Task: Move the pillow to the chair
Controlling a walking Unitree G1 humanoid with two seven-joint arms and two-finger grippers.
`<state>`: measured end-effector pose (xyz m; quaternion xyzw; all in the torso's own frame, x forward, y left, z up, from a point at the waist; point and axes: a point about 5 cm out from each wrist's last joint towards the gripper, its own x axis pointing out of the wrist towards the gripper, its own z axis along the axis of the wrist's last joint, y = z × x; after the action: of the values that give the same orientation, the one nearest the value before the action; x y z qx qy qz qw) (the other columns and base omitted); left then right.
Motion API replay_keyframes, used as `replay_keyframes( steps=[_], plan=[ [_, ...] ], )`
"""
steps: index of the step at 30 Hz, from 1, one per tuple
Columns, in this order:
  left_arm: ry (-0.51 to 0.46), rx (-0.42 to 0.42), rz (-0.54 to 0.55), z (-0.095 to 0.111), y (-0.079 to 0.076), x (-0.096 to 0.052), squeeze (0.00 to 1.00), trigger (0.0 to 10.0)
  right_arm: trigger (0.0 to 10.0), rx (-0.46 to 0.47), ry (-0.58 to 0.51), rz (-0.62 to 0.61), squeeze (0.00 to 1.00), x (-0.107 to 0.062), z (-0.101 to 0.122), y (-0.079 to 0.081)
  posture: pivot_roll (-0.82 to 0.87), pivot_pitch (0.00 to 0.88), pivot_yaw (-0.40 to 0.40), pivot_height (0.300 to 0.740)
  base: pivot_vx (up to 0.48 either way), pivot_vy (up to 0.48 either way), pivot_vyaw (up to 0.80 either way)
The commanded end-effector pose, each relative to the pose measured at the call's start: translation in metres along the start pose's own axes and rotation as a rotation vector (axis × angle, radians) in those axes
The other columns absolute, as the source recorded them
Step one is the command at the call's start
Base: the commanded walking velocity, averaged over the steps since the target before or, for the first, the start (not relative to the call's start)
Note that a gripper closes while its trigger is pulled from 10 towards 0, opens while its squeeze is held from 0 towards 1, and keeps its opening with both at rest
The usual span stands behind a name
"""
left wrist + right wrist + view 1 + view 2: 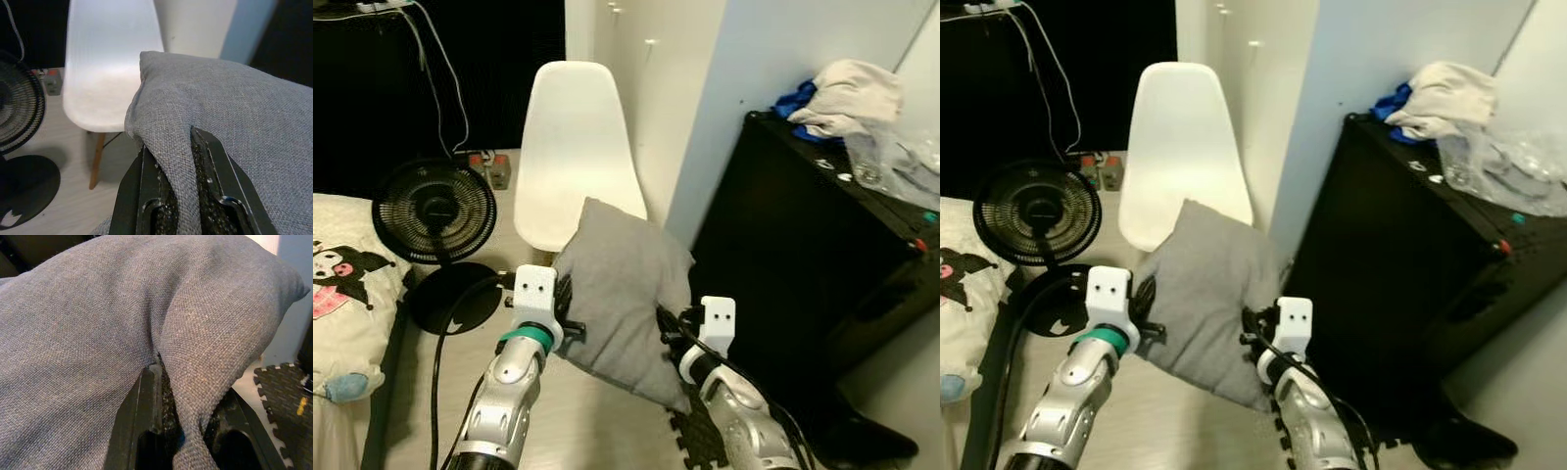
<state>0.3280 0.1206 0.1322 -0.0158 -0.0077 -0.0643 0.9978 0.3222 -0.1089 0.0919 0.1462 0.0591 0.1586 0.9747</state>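
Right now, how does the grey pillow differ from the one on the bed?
The grey pillow is plain fabric; the bed pillow is white with a cartoon print. The grey one is held in the air by the left pincer and right pincer, tilted; the bed pillow lies flat, untouched. Both are soft.

My pillow (625, 294) is plain grey weave, the chair (574, 147) white, the fan (434, 211) black.
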Motion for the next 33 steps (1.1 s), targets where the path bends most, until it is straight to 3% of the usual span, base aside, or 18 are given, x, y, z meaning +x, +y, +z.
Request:
replay_keyframes(
  steps=[1, 29, 33],
  plan=[
    [-0.041, 0.000, 0.004, 0.0058, 0.0014, -0.0003, 0.00, 10.0, 10.0, -0.010, -0.011, 0.001, 0.00, -0.0010, -0.0006, 0.0005, -0.05, 0.024, 0.019, 0.740, 0.304, 0.000, 0.00],
    [-0.048, -0.011, -0.007, 0.0064, -0.0013, 0.0016, 0.00, 10.0, 10.0, 0.001, -0.014, -0.015, 0.00, 0.0004, 0.0002, -0.0016, -0.05, 0.019, 0.021, 0.740, 0.300, 0.000, 0.00],
    [-0.047, -0.009, -0.009, 0.0059, -0.0009, 0.0011, 0.00, 10.0, 10.0, 0.003, -0.015, -0.012, 0.00, 0.0010, 0.0002, -0.0009, -0.05, 0.017, 0.023, 0.740, 0.306, 0.000, -0.62]
  ],
)
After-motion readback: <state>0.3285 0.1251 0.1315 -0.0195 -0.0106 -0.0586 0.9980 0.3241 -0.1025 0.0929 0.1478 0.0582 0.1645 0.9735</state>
